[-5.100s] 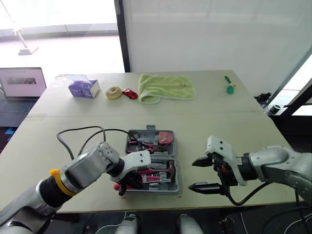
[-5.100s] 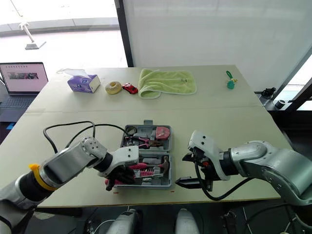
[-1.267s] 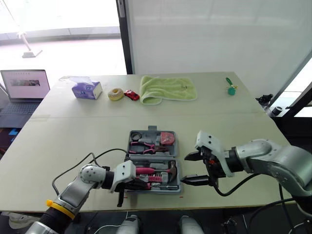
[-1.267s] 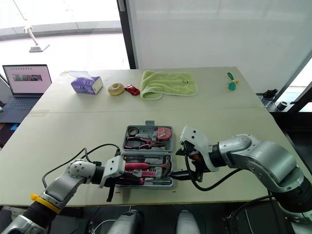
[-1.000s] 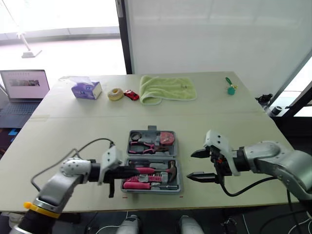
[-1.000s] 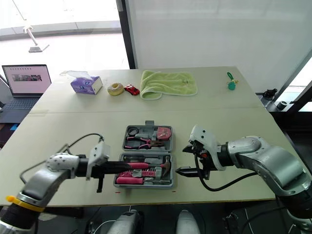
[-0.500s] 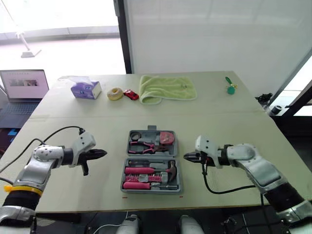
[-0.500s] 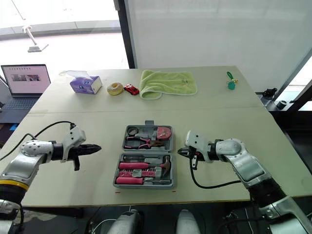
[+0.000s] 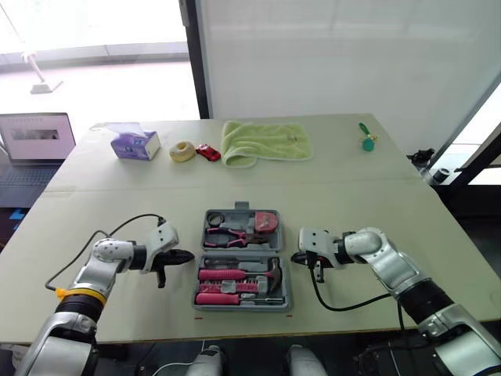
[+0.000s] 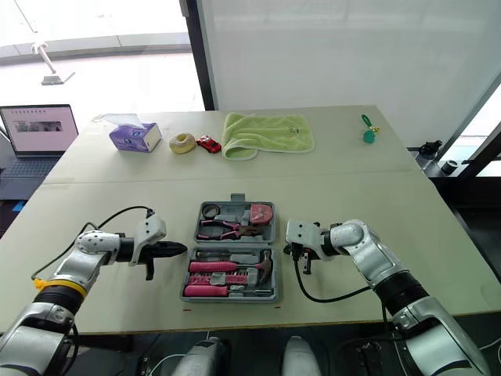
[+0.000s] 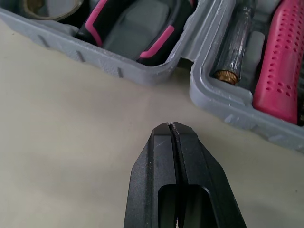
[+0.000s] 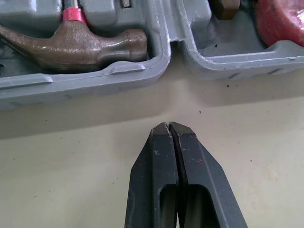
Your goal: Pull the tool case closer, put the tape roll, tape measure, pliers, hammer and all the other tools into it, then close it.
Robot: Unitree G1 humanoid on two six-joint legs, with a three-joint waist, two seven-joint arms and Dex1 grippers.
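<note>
Tool case (image 9: 242,251) lies open on the tabletop near the front edge, between both arms. Hammer (image 9: 274,272), pliers (image 9: 231,233), tape measure (image 9: 268,222) and tape roll (image 9: 214,217) are seated in their moulded slots.

Left gripper (image 9: 188,255) and right gripper (image 9: 295,257) are both clenched and empty, tips low beside the hinge line, apart from the case walls.

Judgement: loading looks complete and closing is the step in hand. The next move calls for catching the far half and folding it over squarely.

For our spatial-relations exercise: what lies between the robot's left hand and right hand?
The open tool case lies on the table between the left hand and the right hand, as the left eye view shows.
</note>
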